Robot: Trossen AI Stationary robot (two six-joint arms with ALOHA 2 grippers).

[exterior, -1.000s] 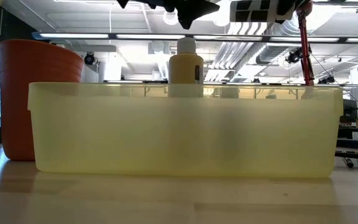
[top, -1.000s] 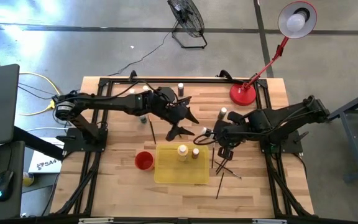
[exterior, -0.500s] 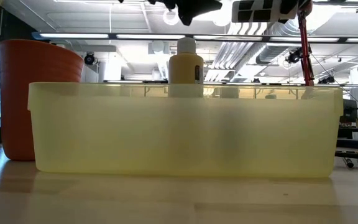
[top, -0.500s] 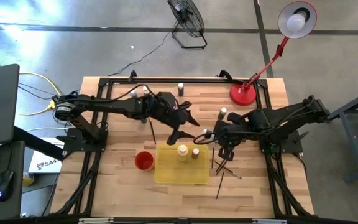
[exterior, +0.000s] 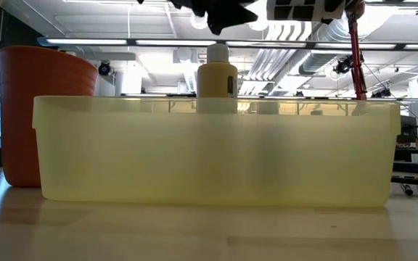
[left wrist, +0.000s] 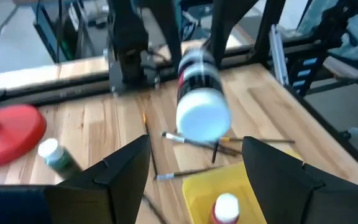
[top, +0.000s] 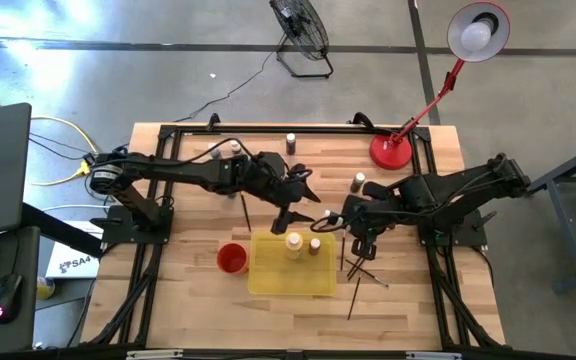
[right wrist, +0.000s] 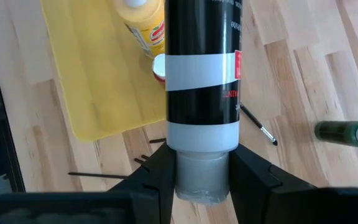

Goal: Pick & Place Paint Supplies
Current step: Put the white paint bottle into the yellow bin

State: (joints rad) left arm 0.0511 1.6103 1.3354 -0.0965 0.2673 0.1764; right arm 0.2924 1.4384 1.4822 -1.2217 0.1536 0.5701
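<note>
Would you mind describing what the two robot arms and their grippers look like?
Both arms are black and jointed, mounted on black frames at the table's sides. The left arm has yellow cabling at its base. The left gripper and right gripper each end in two dark, angular, wedge-shaped fingers.

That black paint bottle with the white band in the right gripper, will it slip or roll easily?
Probably rigid: the black paint bottle keeps its round shape with the right gripper clamped on one end. Its smooth cylinder may slip in a loose grip, and would likely roll laid on the wooden table.
</note>
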